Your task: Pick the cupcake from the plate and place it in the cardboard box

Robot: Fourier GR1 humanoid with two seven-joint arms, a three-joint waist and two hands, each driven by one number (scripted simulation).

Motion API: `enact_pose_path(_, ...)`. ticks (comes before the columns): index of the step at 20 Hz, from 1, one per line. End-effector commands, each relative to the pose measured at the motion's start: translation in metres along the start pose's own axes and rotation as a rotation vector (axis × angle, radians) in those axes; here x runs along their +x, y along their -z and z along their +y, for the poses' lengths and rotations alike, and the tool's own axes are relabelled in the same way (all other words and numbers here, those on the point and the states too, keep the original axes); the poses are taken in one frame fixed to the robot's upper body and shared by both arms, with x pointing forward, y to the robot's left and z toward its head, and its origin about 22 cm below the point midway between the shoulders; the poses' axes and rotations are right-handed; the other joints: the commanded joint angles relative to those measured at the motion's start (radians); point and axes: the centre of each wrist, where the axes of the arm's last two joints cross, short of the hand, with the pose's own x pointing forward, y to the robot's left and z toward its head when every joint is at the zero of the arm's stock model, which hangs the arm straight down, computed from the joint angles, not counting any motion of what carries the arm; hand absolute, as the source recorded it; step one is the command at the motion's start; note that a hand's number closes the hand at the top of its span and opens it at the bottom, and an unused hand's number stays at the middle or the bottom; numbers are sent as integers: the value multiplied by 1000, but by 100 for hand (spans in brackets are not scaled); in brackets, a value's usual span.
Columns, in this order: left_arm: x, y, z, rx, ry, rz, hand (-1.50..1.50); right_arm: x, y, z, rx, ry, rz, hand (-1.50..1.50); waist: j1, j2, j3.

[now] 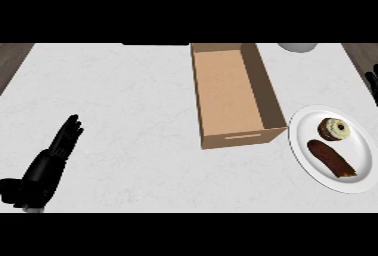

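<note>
The cupcake (334, 129), dark with a pale top, sits on the upper part of a white plate (363, 150) at the right of the counter. Just left of the plate stands the open cardboard box (240, 138), long and empty. My left hand (46, 167) lies at the lower left with its fingers straight, far from both the box and the plate, holding nothing. Of my right hand (371, 82) only straight fingers show at the right edge, above the plate and apart from it.
A long dark pastry (332, 159) lies on the plate below the cupcake. A grey round object (297, 47) shows at the counter's far edge, right of the box. Dark wood borders the white counter at both upper corners.
</note>
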Motion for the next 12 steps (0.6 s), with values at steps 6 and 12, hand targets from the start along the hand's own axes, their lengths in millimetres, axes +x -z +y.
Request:
enact_pose_path(6, 9, 22, 8, 150, 180, 25, 0, -20, 64, -51, -104, 275, -147, -150, 46, 23, 19)
enact_pose_path(12, 1, 26, -10, 123, 143, 89, 0, -103, 16, -58, -429, 32, 145, -150, 24, 21, 17)
